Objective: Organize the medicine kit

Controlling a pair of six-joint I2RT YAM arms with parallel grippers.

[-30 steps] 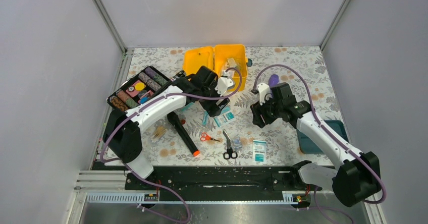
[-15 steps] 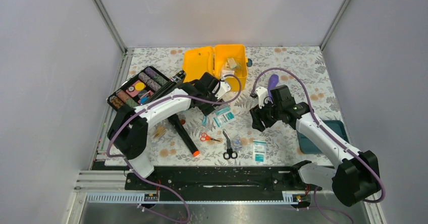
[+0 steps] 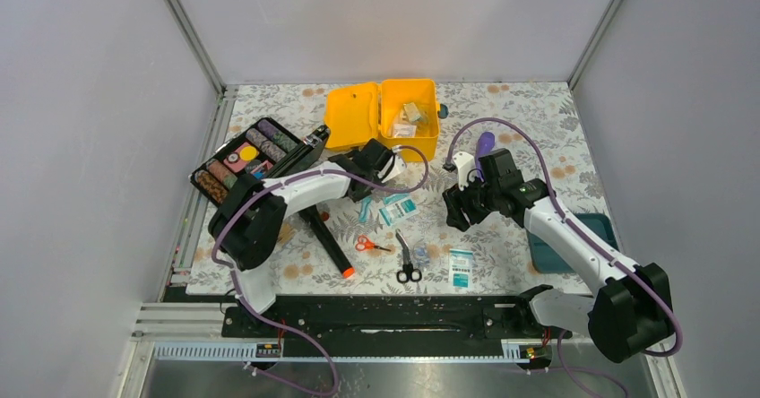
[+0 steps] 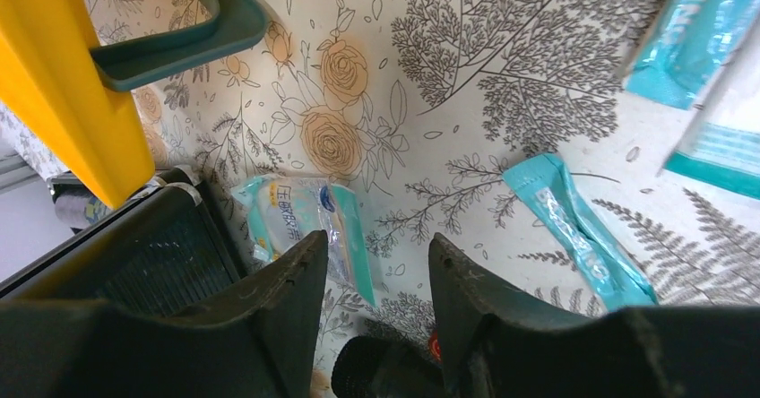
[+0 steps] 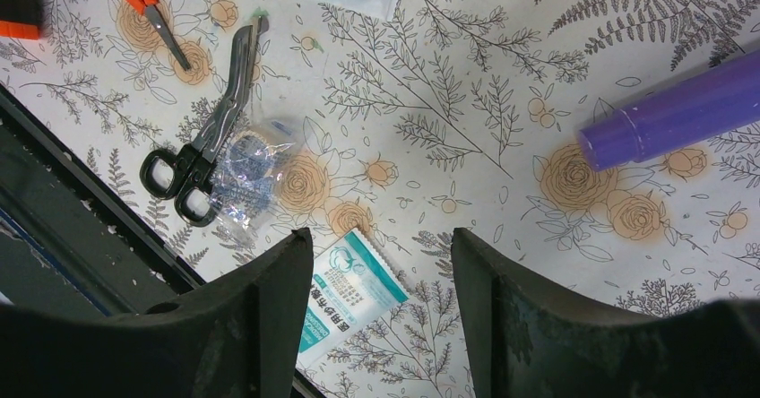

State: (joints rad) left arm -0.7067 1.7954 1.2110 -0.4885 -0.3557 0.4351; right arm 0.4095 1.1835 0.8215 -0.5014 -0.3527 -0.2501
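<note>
The medicine kit [image 3: 410, 108] is a yellow box standing open at the back of the table, its lid [image 3: 351, 111] laid to the left and a few small items inside. In the left wrist view its yellow edge [image 4: 63, 84] and teal handle [image 4: 179, 30] fill the upper left. My left gripper [image 3: 369, 167] [image 4: 378, 241] hangs just in front of the kit, open and holding nothing. A clear gauze packet [image 4: 305, 228] lies by its left finger. My right gripper [image 3: 457, 205] [image 5: 383, 237] is open above a teal-and-white dressing packet [image 5: 354, 299].
Teal packets [image 3: 397, 208], red scissors [image 3: 370, 244], black scissors [image 3: 408, 259] and a black torch [image 3: 327, 241] lie mid-table. A purple tube [image 3: 485, 142] lies behind the right gripper. A black tray of coloured rolls [image 3: 246, 156] sits left, a teal tray [image 3: 574, 241] right.
My left gripper has moved left and down toward the table in front of the kit, and its jaws have narrowed. The right gripper has barely moved.
</note>
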